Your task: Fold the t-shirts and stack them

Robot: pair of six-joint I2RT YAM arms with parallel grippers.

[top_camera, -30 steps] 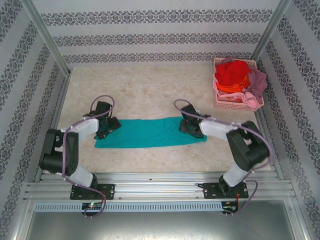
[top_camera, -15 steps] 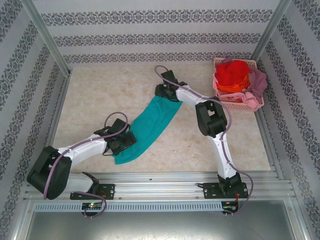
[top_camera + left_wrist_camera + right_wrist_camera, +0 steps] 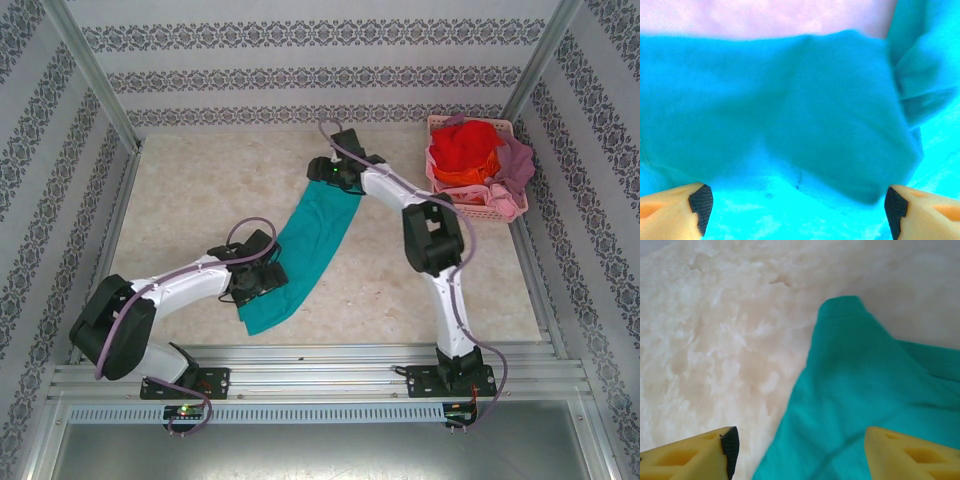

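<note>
Whereas a second ago the teal t-shirt (image 3: 312, 235), already folded into a long band, lay parallel to the near edge of the table (image 3: 190, 190) with a gripper at each end, it now runs on a slant. Its lower end is close to the near edge, left of centre, and its upper end points toward the middle of the far edge. At the left, the left gripper (image 3: 266, 281) sits over the band's near end. Seen from its wrist camera, its fingertips (image 3: 701, 202) stand wide apart with a soft hump of teal cloth rising between them, so the jaws are fully spread and clamp nothing, though the cloth lies right under them. Moving right along the band, the fabric lies flat on the table with a faint crease along its length. At its far end the right gripper (image 3: 336, 174) is poised at the corner of the cloth; its wrist view shows the yellow fingers (image 3: 690, 455) also spread wide, bare table by one and teal cloth by the other, gripping nothing. Further right, in the table's far right corner, the pink basket (image 3: 470, 211) holds the red t-shirt (image 3: 465, 145), the orange t-shirt (image 3: 458, 180) and the mauve-pink t-shirt (image 3: 517, 160), heaped and unfolded. I judge that the swing lines the band up lengthwise, away from the arms, ready for an end-to-end fold. With that fold and three more shirts outstanding, the task is at an early stage.
</note>
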